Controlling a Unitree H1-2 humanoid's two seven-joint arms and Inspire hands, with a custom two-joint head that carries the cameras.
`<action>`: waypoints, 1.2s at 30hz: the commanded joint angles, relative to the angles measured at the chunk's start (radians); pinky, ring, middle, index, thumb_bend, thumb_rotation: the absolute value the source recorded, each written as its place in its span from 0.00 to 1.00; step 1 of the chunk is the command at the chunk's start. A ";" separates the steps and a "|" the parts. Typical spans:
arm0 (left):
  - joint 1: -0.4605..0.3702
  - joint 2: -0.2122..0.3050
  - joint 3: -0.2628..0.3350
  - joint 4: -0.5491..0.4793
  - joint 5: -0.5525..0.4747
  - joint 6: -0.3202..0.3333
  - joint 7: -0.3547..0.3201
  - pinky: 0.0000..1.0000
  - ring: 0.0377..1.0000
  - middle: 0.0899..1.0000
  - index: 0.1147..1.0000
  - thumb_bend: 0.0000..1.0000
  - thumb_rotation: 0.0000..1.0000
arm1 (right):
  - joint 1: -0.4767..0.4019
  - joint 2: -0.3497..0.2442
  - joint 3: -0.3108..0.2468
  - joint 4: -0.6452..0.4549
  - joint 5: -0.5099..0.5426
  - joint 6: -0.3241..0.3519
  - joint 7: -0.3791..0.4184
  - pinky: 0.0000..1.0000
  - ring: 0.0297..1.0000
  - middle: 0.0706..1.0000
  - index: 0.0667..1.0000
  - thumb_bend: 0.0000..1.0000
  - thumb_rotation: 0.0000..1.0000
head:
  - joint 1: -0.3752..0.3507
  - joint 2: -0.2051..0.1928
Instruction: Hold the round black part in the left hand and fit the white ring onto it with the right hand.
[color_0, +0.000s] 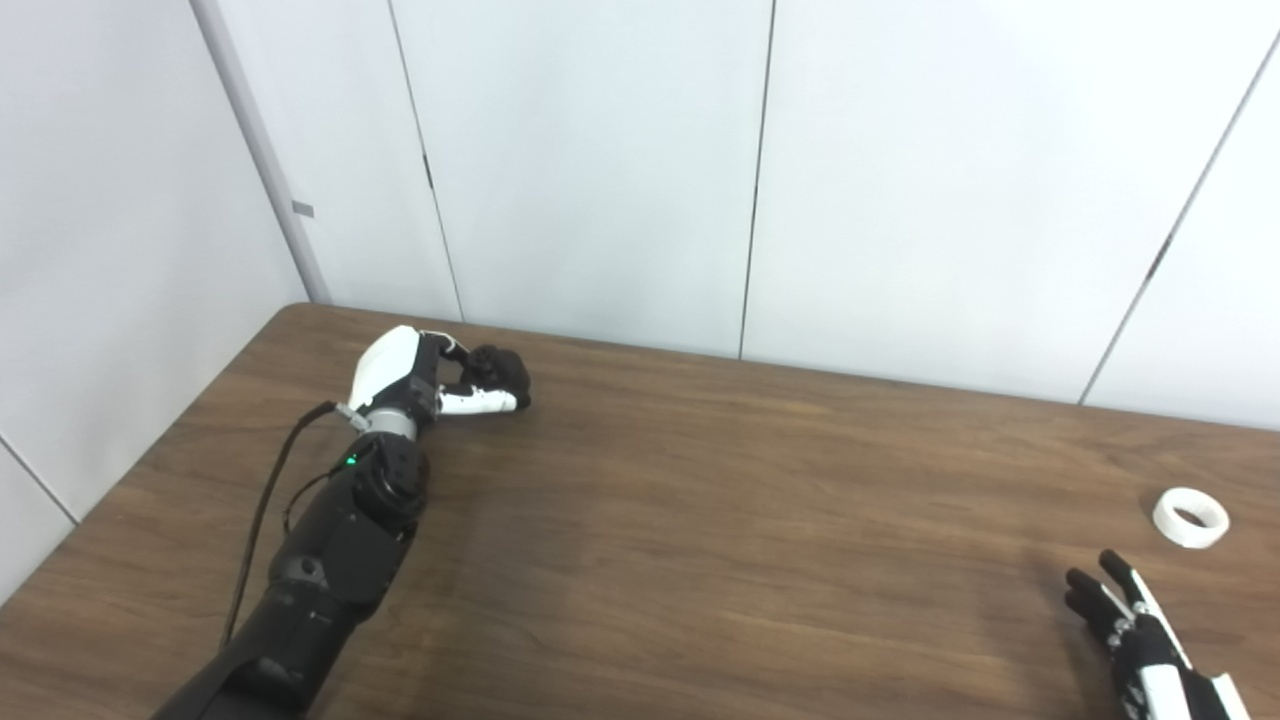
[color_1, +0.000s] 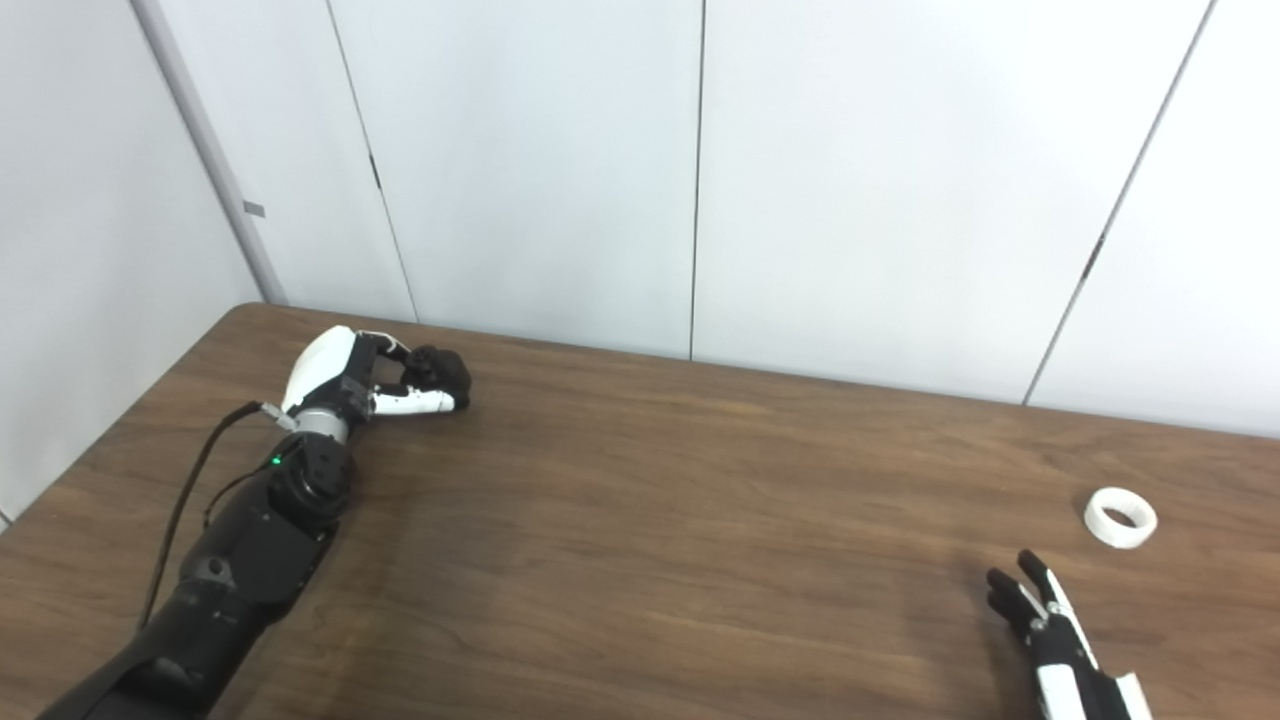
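Both head cameras take in the same brown wood-grain worktop (color_0: 700, 520) set against pale wall panels (color_0: 600, 160); the right eye view shows a little more of the right wrist and the white side plate on it, while the left eye view cuts that arm closer to the corner.

The left arm reaches up from the lower left edge, black along the forearm with a small green light near the wrist and a dark cable (color_0: 262, 510) looping beside it. The left hand (color_0: 440, 380), white-backed, lies low near the far left of the worktop with its fingers curled round the round black part (color_0: 497, 368), which sits between the dark fingertips above and the white thumb below. It appears to grip the part, though whether the part is off the worktop cannot be told.

The right hand (color_1: 1040, 620) comes in at the lower right corner, fingers extended, slightly spread and holding nothing. The white ring (color_1: 1120, 517) lies flat on the worktop beyond the fingertips and to their right, near but apart, and well away from the black part.

No writing or brand marks can be read.
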 joint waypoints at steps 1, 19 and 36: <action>-0.032 0.028 0.009 -0.025 0.016 -0.017 0.037 1.00 0.92 0.75 0.42 0.52 0.05 | 0.013 -0.003 -0.008 -0.014 -0.009 0.025 -0.016 1.00 0.90 0.89 0.96 0.62 1.00 | 0.001 0.001; 0.106 0.003 -0.024 -0.485 0.074 0.123 -0.110 1.00 0.93 0.76 0.42 0.52 0.05 | 0.001 -0.001 -0.005 0.001 0.004 0.002 -0.010 1.00 0.88 0.89 0.96 0.58 1.00 | -0.012 0.004; 0.295 -0.083 -0.188 -0.818 0.272 0.094 -0.224 1.00 0.89 0.78 0.42 0.52 0.05 | -0.022 0.021 0.009 -0.005 -0.013 0.024 -0.024 1.00 0.90 0.88 0.96 0.61 1.00 | -0.082 0.019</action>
